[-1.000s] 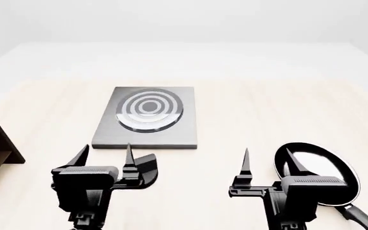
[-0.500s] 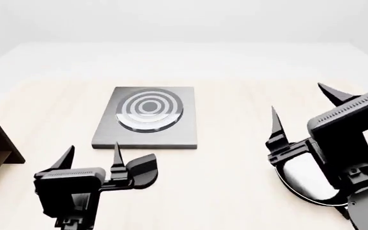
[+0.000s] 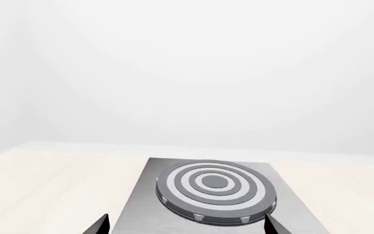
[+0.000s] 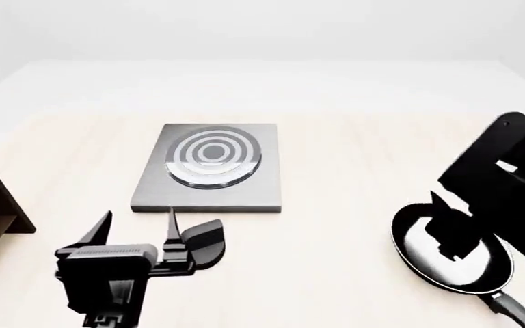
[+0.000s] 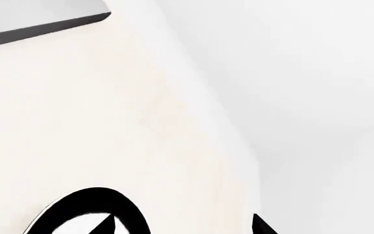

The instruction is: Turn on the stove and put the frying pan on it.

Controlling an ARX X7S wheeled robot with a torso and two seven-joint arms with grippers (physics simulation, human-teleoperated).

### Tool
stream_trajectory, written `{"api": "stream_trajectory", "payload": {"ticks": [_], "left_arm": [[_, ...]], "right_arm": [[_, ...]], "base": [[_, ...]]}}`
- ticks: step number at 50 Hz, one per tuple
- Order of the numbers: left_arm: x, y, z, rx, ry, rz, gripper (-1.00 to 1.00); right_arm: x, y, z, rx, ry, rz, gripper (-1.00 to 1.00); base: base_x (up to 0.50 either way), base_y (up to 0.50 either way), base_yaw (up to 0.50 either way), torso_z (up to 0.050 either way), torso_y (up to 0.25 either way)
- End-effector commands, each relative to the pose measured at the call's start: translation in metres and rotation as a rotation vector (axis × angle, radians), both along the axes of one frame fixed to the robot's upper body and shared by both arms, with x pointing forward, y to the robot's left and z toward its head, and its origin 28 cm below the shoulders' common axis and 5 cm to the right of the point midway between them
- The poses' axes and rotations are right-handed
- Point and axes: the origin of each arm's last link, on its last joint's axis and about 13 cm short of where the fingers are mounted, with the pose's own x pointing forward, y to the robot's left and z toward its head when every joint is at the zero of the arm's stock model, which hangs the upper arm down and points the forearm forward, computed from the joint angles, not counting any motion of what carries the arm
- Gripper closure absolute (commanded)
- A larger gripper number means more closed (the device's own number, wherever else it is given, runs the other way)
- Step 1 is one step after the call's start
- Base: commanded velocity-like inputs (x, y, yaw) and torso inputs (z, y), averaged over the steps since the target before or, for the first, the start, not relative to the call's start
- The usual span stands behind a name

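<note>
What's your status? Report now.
Left gripper open, empty, short of stove. Right gripper over frying pan, state unclear. Pan on table, burner bare.

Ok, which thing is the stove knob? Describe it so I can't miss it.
Start at the stove, the grey plate with ringed burner mid-table. Just off its near edge lies the knob, beside the left gripper. It's the small black teardrop; the frying pan is round and glossy.
</note>
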Motion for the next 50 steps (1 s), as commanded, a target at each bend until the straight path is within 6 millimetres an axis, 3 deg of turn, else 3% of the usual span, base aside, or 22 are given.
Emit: {"api": "stream_trajectory", "payload": {"ticks": [1, 19, 50], "left_arm": [[-0.001, -0.001, -0.003, 0.007, 0.008, -0.009, -1.0], [0.0, -0.001, -0.003, 0.016, 0.012, -0.008, -1.0], [0.002, -0.001, -0.006, 0.026, 0.019, -0.005, -1.0]], "right_arm": [[-0.002, -0.021, 0.002, -0.063, 0.151, -0.102, -1.0], [-0.02, -0.035, -0.028, -0.044, 0.381, -0.137, -1.0], [-0.05, -0.058, -0.062, -0.016, 0.402, -0.242, -1.0]], "base": [[0.0, 0.0, 0.0, 0.0, 0.0], [0.0, 0.0, 0.0, 0.0, 0.0], [0.0, 0.0, 0.0, 0.0, 0.0]]}}
